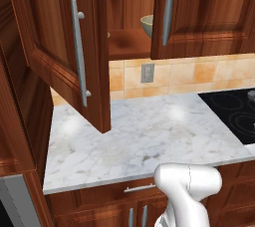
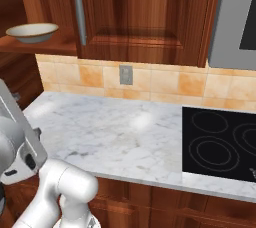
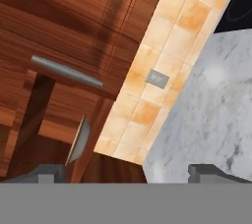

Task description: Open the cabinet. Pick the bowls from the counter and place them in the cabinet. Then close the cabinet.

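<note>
Now my claw is spread wide and empty. One bowl sits on the cabinet shelf; its open left door swings out over the counter.

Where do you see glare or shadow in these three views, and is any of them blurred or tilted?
Left base view: two soft bright patches on the counter, a dark cabinet interior around the bowl, everything sharp. Right base view: one pale patch on the marble, the shelf bowl well lit. Hand view: rolled sideways, so the wall outlet and tiles run diagonally; slightly soft, no strong glare.
</note>
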{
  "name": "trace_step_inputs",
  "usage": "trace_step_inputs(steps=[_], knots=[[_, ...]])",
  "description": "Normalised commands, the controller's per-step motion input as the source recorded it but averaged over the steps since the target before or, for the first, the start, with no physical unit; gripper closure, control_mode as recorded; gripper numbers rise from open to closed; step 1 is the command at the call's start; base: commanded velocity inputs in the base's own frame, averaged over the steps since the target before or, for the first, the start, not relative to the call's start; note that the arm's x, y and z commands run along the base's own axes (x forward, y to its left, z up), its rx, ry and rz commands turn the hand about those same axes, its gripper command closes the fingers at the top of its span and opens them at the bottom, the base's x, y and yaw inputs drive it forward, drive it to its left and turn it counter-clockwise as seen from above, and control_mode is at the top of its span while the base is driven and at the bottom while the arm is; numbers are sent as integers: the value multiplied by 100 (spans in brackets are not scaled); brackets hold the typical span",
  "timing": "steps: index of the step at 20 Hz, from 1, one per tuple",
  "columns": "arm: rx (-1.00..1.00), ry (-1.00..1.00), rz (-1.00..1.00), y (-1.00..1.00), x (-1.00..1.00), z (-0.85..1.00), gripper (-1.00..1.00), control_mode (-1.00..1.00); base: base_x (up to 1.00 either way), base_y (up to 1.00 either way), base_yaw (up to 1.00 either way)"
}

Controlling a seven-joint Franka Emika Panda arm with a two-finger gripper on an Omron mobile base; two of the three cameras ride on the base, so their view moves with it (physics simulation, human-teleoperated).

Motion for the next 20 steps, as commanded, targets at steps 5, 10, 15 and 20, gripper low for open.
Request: trace_step_inputs(steps=[5, 10, 15, 20], knots=[[3, -34, -7, 96, -24, -59, -100, -100, 0, 0, 0], [7, -43, -25, 100, -13, -67, -100, -100, 0, 0, 0], [14, -17, -40, 93, -16, -34, -100, -100, 0, 0, 0], [18, -4, -33, 77, -38, -25, -100, -100, 0, 0, 0]])
